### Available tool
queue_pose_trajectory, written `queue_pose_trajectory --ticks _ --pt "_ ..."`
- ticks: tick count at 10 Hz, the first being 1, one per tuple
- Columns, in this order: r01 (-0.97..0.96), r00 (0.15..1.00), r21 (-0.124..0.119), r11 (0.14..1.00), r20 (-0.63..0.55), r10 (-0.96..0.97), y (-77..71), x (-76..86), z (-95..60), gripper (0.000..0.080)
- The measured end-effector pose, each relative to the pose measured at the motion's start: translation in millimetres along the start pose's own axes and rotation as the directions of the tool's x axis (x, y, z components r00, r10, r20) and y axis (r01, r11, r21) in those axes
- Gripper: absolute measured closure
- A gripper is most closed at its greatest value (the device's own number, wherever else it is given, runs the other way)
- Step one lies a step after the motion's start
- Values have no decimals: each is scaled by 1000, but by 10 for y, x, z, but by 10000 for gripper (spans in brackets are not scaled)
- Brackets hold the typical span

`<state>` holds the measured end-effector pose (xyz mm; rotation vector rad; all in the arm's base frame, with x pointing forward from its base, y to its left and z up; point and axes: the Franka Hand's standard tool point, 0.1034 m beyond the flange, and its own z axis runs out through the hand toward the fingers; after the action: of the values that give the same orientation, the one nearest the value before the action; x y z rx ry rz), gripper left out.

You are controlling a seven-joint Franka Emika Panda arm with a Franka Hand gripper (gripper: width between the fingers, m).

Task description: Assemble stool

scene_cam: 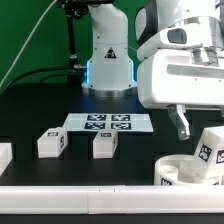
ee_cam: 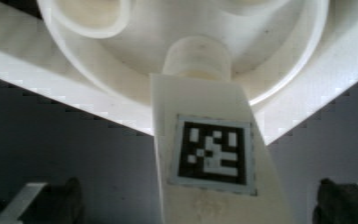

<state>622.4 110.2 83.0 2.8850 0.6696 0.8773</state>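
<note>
The round white seat lies at the exterior view's lower right, against the front border. One blocky leg with a square tag stands tilted in it. In the wrist view this leg runs from between my fingers to a socket of the seat. My gripper is open and straddles the leg, with a gap showing on each side between the leg and the dark fingers. One finger shows in the exterior view just above the seat. Two more legs lie on the table.
The marker board lies flat behind the two loose legs. A plain white border block sits at the exterior view's left edge, and a white border strip runs along the front. The robot's base stands at the back.
</note>
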Motion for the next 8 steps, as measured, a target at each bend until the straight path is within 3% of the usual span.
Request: queue_pose_trajectory --ticks 2,6,7,8 --pt "1 1000 4 1000 5 -1 -14 7 0 151" --pt "5 995 58 998 103 -11 -125 343 -156 151" --pt "1 993 59 998 114 -7 -64 423 -213 151" --pt "-9 986 67 998 167 -2 2 369 -207 151"
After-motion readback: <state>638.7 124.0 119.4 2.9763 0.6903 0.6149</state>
